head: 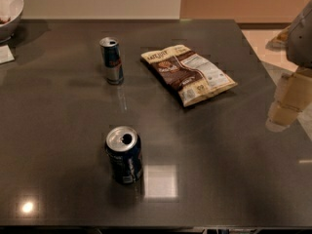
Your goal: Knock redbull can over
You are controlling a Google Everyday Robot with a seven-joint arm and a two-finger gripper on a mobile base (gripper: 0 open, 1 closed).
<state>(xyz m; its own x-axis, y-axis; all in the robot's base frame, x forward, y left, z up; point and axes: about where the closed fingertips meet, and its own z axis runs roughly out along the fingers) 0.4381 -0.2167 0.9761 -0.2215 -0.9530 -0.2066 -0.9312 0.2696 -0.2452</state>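
Observation:
The redbull can (111, 60) is slim, blue and silver with a red mark and an open silver top. It stands upright on the dark table (219, 169) at the back left of centre. My gripper (280, 115) hangs at the right edge of the view, over the table's right side, far to the right of the can and touching nothing.
A wider dark navy soda can (125, 154) stands upright at the front centre. A snack bag (188, 73) lies flat to the right of the redbull can. A white bowl (9, 9) sits at the far left corner with a white card (6, 54) beside it.

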